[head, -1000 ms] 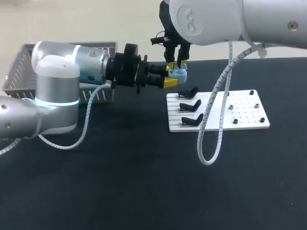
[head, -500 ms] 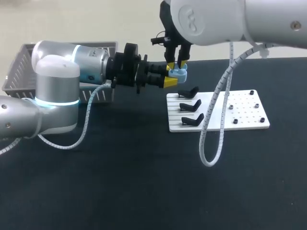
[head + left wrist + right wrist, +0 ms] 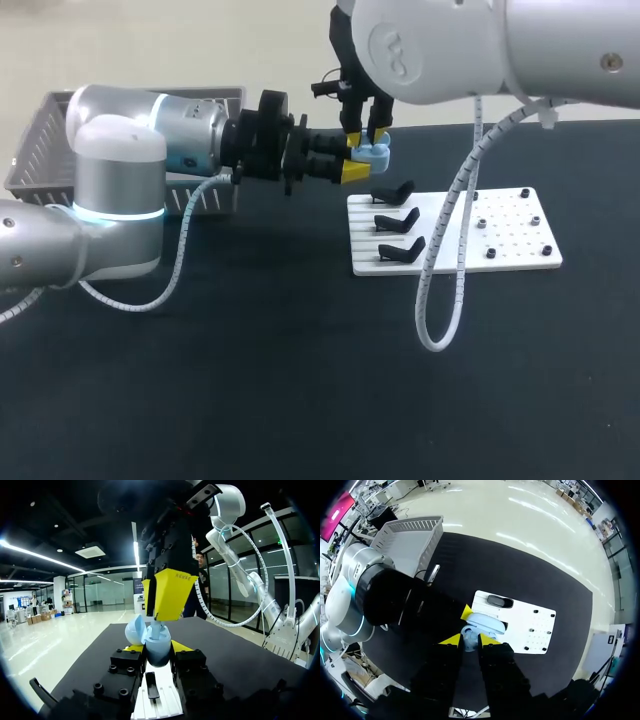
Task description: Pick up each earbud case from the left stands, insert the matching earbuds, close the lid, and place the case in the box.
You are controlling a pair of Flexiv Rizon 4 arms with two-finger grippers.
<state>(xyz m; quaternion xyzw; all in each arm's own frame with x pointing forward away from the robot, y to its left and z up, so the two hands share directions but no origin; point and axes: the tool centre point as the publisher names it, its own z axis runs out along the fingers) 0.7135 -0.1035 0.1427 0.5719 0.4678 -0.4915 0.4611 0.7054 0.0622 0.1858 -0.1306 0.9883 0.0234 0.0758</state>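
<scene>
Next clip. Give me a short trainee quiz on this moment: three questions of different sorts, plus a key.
1. True or false: the lid of the light blue plastic earbud case is closed.
2. What holds that case? A) the left pincer, gripping it from two sides; B) a person's hand; C) nothing, it sits on a stand.
3. How many of the small black stands on the flat white board are empty?

Key: 1 false, the lid is open; 2 A; 3 three, all of those visible.

The pale blue earbud case [image 3: 374, 153] hangs upright, lid open, just beyond three black stands [image 3: 397, 220].
</scene>
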